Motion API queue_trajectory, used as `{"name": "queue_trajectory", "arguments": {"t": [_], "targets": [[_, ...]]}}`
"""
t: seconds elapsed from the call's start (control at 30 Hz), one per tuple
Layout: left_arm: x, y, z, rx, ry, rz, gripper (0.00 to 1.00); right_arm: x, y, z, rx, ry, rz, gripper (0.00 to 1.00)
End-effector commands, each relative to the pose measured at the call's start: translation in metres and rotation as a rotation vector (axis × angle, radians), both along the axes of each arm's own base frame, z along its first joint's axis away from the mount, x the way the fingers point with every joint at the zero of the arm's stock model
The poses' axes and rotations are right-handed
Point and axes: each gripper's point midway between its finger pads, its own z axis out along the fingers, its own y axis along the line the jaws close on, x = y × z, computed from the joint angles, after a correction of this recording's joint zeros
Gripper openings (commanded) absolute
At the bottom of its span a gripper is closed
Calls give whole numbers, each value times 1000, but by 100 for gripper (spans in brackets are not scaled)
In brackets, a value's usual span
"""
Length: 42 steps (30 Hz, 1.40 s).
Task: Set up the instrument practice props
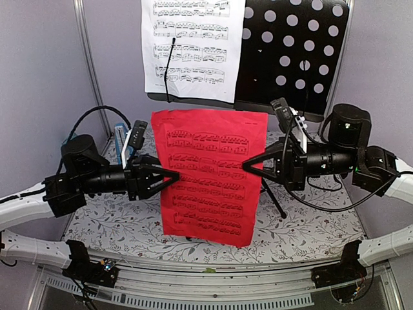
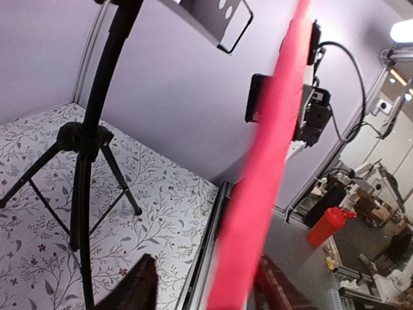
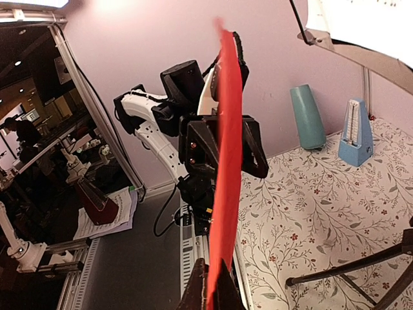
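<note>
Hanging above the bench [image 1: 310, 226] before the stand [image 1: 293, 51], the red sheet [image 1: 210, 174] looks light, limp and tearable, so edge pinches suit it: left fingers [image 1: 164, 175] are closing on one side and right fingers [image 1: 259, 160] clamp the other.

Mid-air, upright: red music sheet [image 1: 210, 174], before black music stand [image 1: 258, 77] bearing white music sheet [image 1: 190, 48]; blue metronome [image 3: 355, 132] stands upright.
</note>
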Motion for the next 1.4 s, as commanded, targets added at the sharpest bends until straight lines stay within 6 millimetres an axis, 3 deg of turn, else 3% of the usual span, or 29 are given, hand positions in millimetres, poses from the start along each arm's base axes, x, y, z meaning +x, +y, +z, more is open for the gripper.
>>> {"name": "queue_trajectory", "arguments": {"t": [0.0, 0.23, 0.43, 0.6, 0.77, 0.87, 0.97, 1.0, 1.17, 1.37], "targets": [[-10, 0, 43, -113, -60, -61, 38, 8, -17, 34, 56, -36, -73, 0], [-9, -5, 62, -160, -67, -65, 15, 17, -27, 43, 58, -44, -138, 0], [-2, -13, 72, -153, -67, -33, 0, 22, -34, 44, 51, -60, -183, 0], [8, -14, 76, -140, -72, 25, 0, 31, -40, 43, 32, -65, -246, 0], [4, -23, 83, -100, -112, 4, 0, 41, -48, 42, 20, -76, -321, 0], [1, -31, 91, -62, -143, -35, 0, 55, -65, 50, 37, -97, -443, 9], [-7, -42, 99, -16, -165, -114, 0, 70, -86, 59, 55, -113, -587, 26], [-10, -46, 101, -2, -168, -142, 0, 71, -97, 75, 95, -121, -624, 28], [-25, -61, 118, 25, -181, -298, 0, 69, -124, 96, 179, -106, -703, 37], [-49, -67, 133, 8, -187, -488, 0, 64, -147, 108, 238, -82, -748, 40]]}}
